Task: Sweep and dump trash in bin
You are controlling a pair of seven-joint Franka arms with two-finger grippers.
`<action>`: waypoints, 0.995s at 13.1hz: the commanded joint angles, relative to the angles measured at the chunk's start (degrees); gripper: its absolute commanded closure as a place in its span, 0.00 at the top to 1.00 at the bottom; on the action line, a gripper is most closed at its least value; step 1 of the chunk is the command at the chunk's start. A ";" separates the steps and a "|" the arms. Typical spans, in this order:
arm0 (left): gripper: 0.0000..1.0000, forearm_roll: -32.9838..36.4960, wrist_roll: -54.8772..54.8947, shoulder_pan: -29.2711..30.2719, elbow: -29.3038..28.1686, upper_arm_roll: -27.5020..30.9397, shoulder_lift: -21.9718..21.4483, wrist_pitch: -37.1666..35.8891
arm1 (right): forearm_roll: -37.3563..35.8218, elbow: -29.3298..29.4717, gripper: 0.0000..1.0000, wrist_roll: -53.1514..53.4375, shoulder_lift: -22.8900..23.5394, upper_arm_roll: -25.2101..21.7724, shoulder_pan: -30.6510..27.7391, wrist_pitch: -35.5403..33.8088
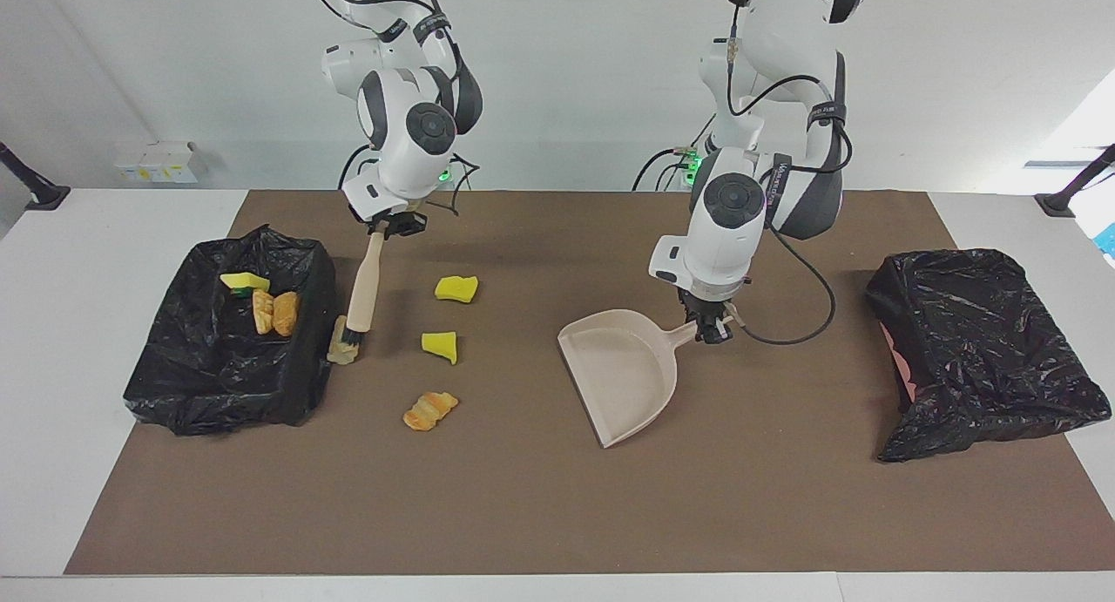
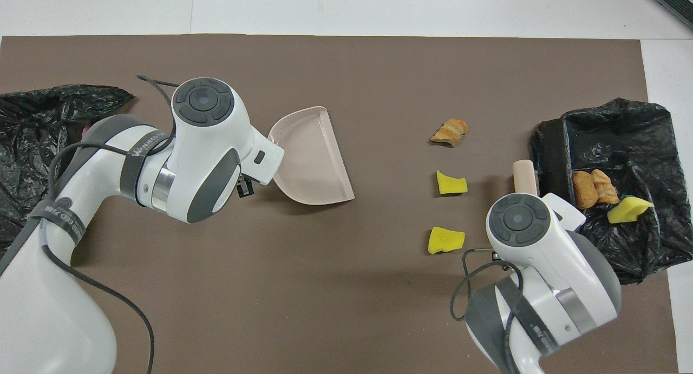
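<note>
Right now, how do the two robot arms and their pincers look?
Both arms are glossy white with dark grey joint bands and round grey end caps. Each small pincer, left and right, is black. Loose black cables run along the arms; the left forearm carries grey lettering.

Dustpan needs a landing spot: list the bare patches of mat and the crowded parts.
Bare: the mat between the dustpan and the closed black bag, and the whole strip along the edge farthest from the robots. Crowded: between the dustpan and the open bin, where sponge chunks, a bread piece and the brush lie.
</note>
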 commanded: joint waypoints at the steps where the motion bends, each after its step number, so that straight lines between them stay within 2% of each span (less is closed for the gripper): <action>1: 0.00 3.78 4.46 -1.03 -5.91 -0.34 -4.33 2.32 | -5.15 1.62 0.00 -4.23 1.65 0.77 -3.42 1.83; 2: 0.00 3.79 4.46 -2.42 -7.92 -0.25 -5.38 3.72 | -5.52 1.71 0.00 -6.42 2.00 0.77 -5.70 3.06; 5: 0.00 3.79 3.59 -5.24 -13.20 -0.25 -8.20 6.54 | -7.01 1.72 0.00 -8.64 3.50 0.77 -7.73 5.45; 9: 0.00 3.79 -3.00 -7.18 -14.71 -0.34 -9.43 6.81 | -7.10 1.63 0.00 -8.55 5.79 0.77 -8.61 7.73; 13: 0.00 3.70 -4.24 -7.27 -15.15 -0.34 -9.52 6.90 | -6.06 1.63 0.00 -8.29 7.28 0.86 -8.71 8.88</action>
